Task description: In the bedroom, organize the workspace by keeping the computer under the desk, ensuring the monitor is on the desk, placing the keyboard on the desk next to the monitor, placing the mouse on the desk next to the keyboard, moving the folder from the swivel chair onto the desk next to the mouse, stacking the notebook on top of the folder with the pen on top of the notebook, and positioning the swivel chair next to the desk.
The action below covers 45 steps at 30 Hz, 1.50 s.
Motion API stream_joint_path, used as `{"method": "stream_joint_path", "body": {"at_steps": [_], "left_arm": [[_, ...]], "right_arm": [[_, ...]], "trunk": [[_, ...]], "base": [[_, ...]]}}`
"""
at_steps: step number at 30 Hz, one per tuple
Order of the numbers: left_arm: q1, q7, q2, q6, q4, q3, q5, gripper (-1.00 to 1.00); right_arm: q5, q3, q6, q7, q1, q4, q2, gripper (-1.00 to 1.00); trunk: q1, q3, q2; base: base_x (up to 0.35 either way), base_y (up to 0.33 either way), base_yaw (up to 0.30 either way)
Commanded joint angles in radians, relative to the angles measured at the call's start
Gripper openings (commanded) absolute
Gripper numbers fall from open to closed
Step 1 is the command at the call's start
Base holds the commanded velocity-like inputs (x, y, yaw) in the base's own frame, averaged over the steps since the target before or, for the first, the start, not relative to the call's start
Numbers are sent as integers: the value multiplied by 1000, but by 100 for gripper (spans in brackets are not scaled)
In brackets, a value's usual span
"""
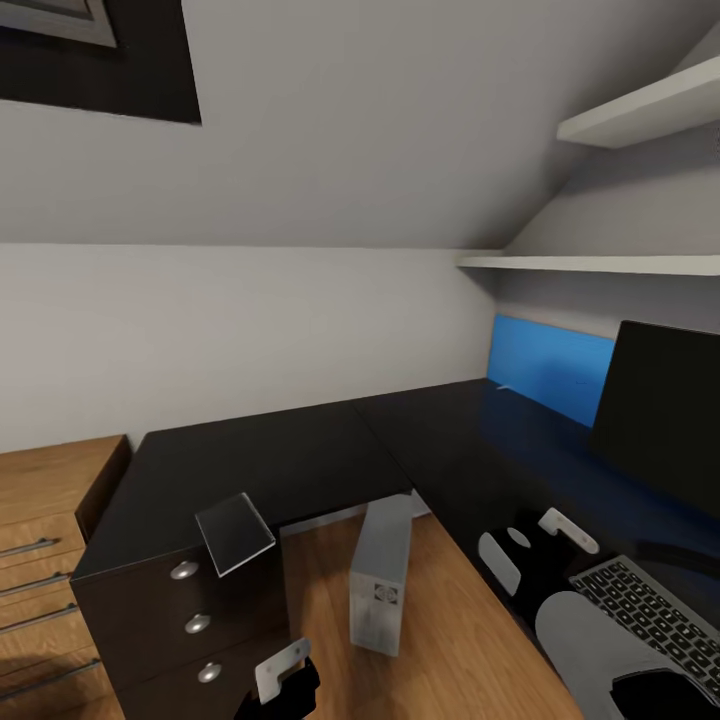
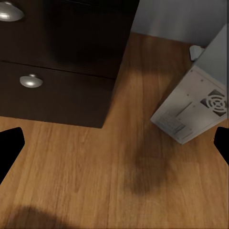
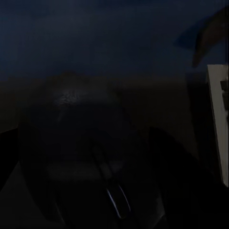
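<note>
The black mouse point(image 3: 95, 157) lies close up in the right wrist view, scroll wheel toward the camera. My right gripper point(image 1: 532, 546) hovers low over the black desk point(image 1: 300, 460), just left of the keyboard point(image 1: 655, 615), and appears shut on the mouse. The monitor point(image 1: 665, 425) stands on the desk at the right. On the wooden floor under the desk stands the computer point(image 1: 382, 590), which also appears in the left wrist view point(image 2: 195, 105). A grey notebook point(image 1: 235, 532) rests tilted on the desk edge above the drawers. My left gripper point(image 2: 114, 145) is open and empty over the floor.
The black three-drawer unit point(image 1: 190, 630) stands left of the computer, with a light wooden drawer chest point(image 1: 50, 540) beside it. A blue back panel point(image 1: 550, 370) and two white wall shelves point(image 1: 600, 264) line the right wall under a sloped ceiling.
</note>
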Motion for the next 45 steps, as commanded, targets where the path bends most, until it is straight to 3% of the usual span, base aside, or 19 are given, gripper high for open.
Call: {"method": "stream_joint_path", "body": {"at_steps": [1, 16, 17, 37, 42, 45], "left_arm": [[-1, 4, 0, -10, -1, -3, 10, 100], [-1, 4, 0, -10, -1, -3, 10, 100], [-1, 4, 0, -10, -1, -3, 10, 100], [-1, 3, 0, -10, 1, -3, 12, 100], [-1, 2, 0, -9, 7, -3, 12, 100], [-1, 0, 0, -9, 17, -3, 11, 100]], "right_arm": [[-10, 8, -4, -6, -1, -1, -1, -100], [-10, 11, -4, -6, -1, 1, 1, -100], [-10, 11, -4, -6, -1, 1, 1, 100], [-8, 15, -4, -6, -1, -2, 3, 100], [-5, 17, -53, -9, 0, -70, 3, 100], [23, 22, -69, -13, 1, -94, 4, 100]], "trunk": [[0, 0, -1], [0, 1, -1], [0, 1, -1], [0, 1, -1], [0, 4, -1], [0, 7, -1]], "base": [[0, 0, -100], [0, 0, -14], [0, 0, 0], [0, 0, 0], [0, 0, 112], [0, 0, 180]]}}
